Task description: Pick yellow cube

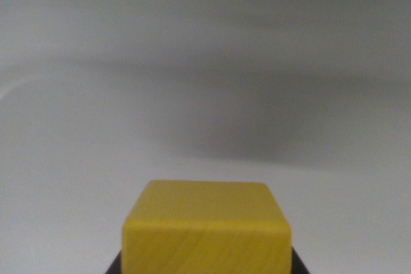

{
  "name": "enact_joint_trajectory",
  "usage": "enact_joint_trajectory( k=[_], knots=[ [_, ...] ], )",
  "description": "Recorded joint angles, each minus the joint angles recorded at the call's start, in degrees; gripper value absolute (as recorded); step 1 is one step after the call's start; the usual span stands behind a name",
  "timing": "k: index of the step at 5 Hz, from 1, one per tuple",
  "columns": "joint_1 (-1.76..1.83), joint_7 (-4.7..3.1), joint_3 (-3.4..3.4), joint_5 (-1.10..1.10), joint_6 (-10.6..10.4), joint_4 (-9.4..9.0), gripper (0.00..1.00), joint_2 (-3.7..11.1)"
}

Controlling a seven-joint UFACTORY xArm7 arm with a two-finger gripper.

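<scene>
The yellow cube (205, 229) fills the bottom middle of the wrist view, sharp and close to the camera. Dark gripper fingers (115, 266) show only as small black corners pressed against its lower left and lower right sides. My gripper (205, 266) is shut on the cube. Behind it the pale surface is smeared by motion blur while the cube stays crisp. Most of both fingers is hidden below the frame's edge.
A plain white-grey surface (77, 158) fills the background. A broad soft dark shadow (257, 126) lies across its middle and right. No other object shows.
</scene>
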Motion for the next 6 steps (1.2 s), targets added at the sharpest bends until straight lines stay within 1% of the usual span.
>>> enact_joint_trajectory(
  k=[1,2,3,4,5,6],
  knots=[
    [-0.02,-0.05,0.05,0.11,2.6,1.51,1.0,-1.09],
    [-0.02,-0.05,0.05,0.11,2.6,1.51,1.0,-1.09],
    [-0.03,-0.09,0.11,0.23,5.29,3.08,1.0,-2.22],
    [-0.03,-0.09,0.11,0.23,5.29,3.08,1.0,-2.22],
    [-0.05,-0.14,0.17,0.35,8.01,4.66,1.0,-3.36],
    [-0.05,-0.14,0.17,0.35,8.01,4.66,1.0,-3.36]
  ],
)
